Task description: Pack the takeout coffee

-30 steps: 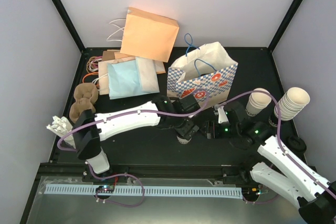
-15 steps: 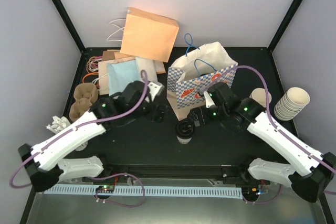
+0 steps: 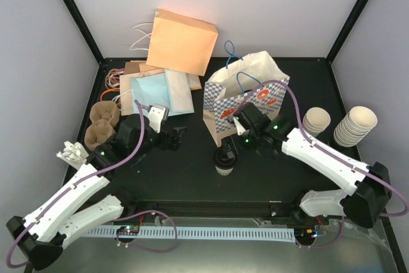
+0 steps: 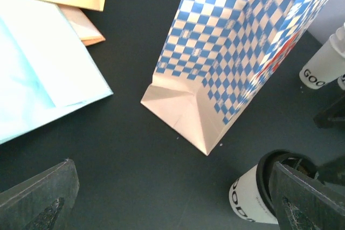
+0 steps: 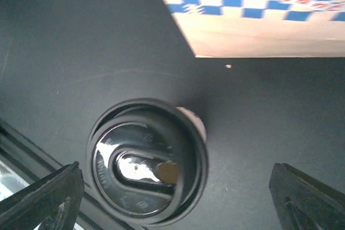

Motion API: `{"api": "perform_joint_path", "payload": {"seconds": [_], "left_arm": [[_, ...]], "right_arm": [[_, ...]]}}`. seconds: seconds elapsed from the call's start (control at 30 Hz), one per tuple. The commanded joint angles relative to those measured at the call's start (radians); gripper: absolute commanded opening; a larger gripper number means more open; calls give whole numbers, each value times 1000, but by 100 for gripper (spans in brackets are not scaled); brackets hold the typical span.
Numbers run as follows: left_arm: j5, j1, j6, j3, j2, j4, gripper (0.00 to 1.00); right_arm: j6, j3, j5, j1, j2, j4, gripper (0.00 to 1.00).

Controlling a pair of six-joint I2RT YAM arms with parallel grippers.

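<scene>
A blue-checked paper bag (image 3: 246, 97) stands upright on the dark tabletop (image 3: 185, 171). An orange bag (image 3: 182, 41) leans against the back wall behind flat bags (image 3: 152, 97); two cup stacks (image 3: 355, 126) stand at right.

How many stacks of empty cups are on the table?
2. The inner stack stands right of the blue-checked bag; the outer stack is beside it, nearer the right wall. None seems hidden.

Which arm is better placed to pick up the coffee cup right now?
Right. The right gripper hangs open almost directly over the cup, framed between its fingers in the wrist view. The left gripper is open too, but stands farther off.
</scene>
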Motion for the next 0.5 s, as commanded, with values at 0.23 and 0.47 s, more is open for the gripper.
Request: {"api": "perform_joint_path", "payload": {"seconds": [0.23, 0.47], "left_arm": [[-42, 14, 1, -81, -45, 146, 99], [-44, 14, 17, -68, -31, 130, 99]], "right_arm": [[19, 94, 184, 187, 99, -93, 98], [22, 129, 207, 223, 157, -103, 92]]}}
